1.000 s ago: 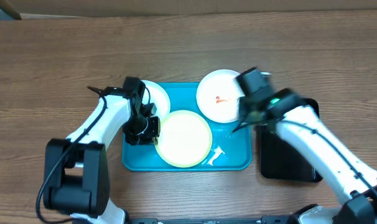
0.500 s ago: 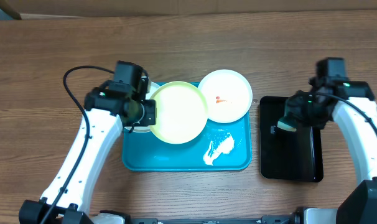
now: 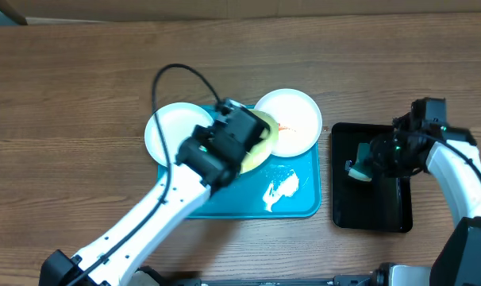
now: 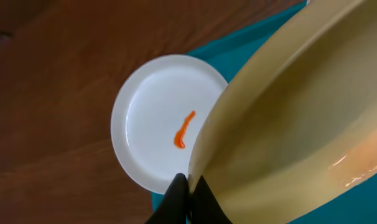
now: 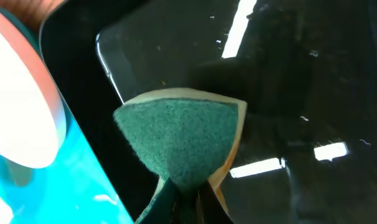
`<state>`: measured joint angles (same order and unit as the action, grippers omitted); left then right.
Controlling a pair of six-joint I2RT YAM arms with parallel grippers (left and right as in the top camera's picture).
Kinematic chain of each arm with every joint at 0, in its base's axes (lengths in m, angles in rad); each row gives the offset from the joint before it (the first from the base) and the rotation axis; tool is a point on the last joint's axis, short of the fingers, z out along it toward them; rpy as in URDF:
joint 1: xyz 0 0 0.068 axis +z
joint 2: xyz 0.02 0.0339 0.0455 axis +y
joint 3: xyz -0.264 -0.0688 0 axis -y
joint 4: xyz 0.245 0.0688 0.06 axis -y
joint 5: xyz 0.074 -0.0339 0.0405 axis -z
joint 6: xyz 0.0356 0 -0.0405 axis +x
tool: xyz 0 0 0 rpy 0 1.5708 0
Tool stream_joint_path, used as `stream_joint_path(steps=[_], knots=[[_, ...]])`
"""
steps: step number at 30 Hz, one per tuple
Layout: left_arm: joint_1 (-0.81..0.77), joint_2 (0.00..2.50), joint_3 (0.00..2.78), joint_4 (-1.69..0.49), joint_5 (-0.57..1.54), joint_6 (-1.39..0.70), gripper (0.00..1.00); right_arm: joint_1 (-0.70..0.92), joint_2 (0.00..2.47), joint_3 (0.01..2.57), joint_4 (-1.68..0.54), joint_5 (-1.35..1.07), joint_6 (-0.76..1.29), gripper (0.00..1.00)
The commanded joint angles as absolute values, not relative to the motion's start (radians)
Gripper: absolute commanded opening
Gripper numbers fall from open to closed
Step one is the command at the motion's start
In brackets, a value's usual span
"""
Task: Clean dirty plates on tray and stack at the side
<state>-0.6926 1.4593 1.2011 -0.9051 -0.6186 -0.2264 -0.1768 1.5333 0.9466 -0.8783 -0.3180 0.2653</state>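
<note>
Left wrist: left pincer (image 4: 187, 186) clamps green-rim plate (image 4: 288, 124) by rim, tilted above tray (image 3: 304, 208), likely for wiping; right pincer (image 5: 182, 190) grips sponge (image 5: 176, 137) over black tray (image 3: 383, 216); smeared plate (image 4: 152, 121) at tray's far-right corner.

White-shelled left arm (image 3: 141, 216) and right arm (image 3: 463, 171) carry black wrist housings; a black cable (image 3: 181, 67) loops off the left. The left gripper (image 4: 187, 193) and right gripper (image 5: 183, 198) show slim black jaws.

Brown wood-grain table (image 3: 66, 95) fills view; pale tan strip (image 3: 304, 6) along far edge; even lighting.
</note>
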Motion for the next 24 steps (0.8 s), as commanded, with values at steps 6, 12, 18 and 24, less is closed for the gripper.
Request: stream_joint_path(steps=[6,12,18,24], knots=[[-0.746,1.438,1.221,-0.904,-0.771,-0.263,0.04,-0.181,1.515,0.77,-0.588,-0.562,0.266,0.04],[-0.746,1.438,1.221,-0.921,-0.781,-0.263,0.04,-0.181,1.515,0.637,-0.409,-0.582,0.396,0.04],[-0.746,1.438,1.221,-0.929,-0.815,-0.263,0.04,-0.201,1.515,0.536,-0.339,-0.483,0.604,0.04],[-0.746,1.438,1.221,-0.93,-0.811,-0.263,0.04,-0.246,1.515,0.496,-0.342,-0.384,0.682,0.04]])
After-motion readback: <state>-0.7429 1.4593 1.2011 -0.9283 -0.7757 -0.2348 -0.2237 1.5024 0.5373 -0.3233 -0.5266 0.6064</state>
